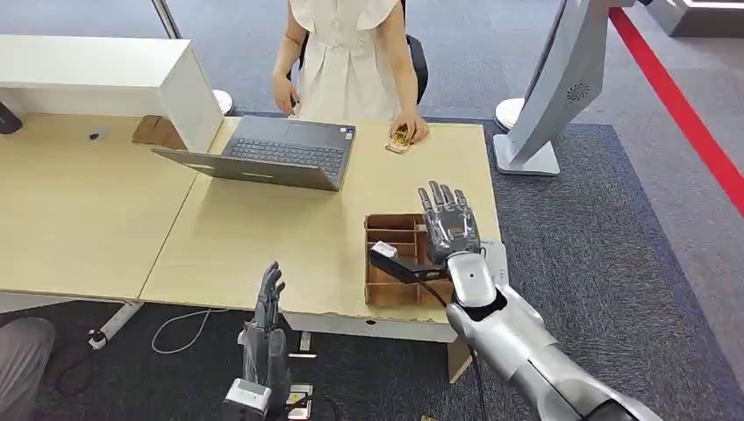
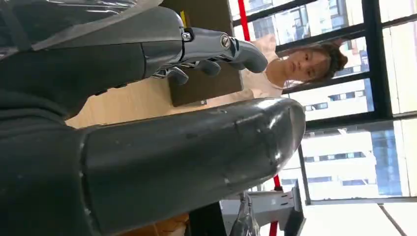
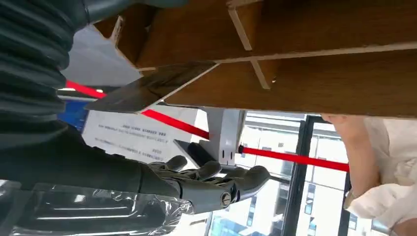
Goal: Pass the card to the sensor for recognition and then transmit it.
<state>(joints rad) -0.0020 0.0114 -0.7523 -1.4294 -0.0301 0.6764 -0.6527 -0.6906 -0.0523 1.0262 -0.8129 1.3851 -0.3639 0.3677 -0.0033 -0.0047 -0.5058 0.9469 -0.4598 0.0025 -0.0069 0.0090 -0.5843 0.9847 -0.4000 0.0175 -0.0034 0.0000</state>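
Note:
A brown cardboard divider box (image 1: 390, 263) stands at the table's near right corner. My right hand (image 1: 450, 221) hovers over its right side with the fingers (image 3: 216, 179) stretched out flat and nothing in them. A dark flat card (image 3: 147, 88) with a pale edge juts from the box (image 3: 314, 73) close to the thumb; I cannot tell whether they touch. A person across the table rests a hand on a small tan card (image 1: 400, 139). My left hand (image 1: 268, 320) is raised in front of the table's near edge, fingers (image 2: 221, 49) straight and empty.
An open grey laptop (image 1: 272, 151) sits mid-table in front of the person (image 1: 346, 53). A white stand (image 1: 553, 88) with a slanted panel rises off the table's right end. A white raised shelf (image 1: 96, 74) occupies the far left. Cables lie on the floor below.

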